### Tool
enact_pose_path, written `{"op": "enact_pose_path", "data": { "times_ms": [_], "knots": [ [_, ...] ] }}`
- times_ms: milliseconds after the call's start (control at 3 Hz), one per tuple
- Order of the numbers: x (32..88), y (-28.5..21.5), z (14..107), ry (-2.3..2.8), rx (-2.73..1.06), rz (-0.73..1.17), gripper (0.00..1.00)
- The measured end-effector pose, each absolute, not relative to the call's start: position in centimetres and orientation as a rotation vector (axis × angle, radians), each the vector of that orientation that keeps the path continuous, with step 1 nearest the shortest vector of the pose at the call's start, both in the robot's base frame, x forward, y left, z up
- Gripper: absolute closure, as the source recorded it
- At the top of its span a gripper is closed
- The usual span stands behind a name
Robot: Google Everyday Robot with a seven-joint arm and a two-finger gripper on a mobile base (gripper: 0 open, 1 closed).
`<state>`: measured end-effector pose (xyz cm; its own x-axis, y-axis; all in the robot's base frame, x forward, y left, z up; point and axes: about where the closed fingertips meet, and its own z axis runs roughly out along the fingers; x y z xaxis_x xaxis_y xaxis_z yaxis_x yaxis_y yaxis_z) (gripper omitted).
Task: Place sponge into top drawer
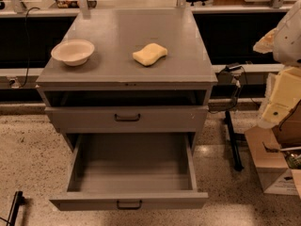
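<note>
The pale yellow sponge (150, 54) lies flat on the grey cabinet's top (122, 27), right of centre. The bottom drawer (130, 173) is pulled far out towards me; its shallow grey tray is empty and a small black handle (129, 204) sits on its front. My gripper (282, 95) shows as cream and white parts at the right edge of the view, beside the cabinet, well right of and below the sponge, holding nothing that I can see.
A cream round bowl (73, 52) stands on the cabinet top at the left. A closed drawer front (127, 118) with a like handle sits above the open drawer. A cardboard box (273, 166) and a black stand leg (233, 140) are on the floor at right.
</note>
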<state>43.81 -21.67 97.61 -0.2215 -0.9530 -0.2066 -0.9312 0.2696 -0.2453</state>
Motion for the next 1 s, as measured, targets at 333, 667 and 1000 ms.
{"op": "enact_pose_path", "data": {
  "times_ms": [333,667,1000],
  "knots": [
    [43.8,-21.7,97.6,2.232,-1.725,-0.098,0.00],
    [46.8,-18.9,98.3,2.123,-1.768,-0.077,0.00],
    [53.0,-13.3,100.2,1.937,-1.848,-0.096,0.00]
  ]
}}
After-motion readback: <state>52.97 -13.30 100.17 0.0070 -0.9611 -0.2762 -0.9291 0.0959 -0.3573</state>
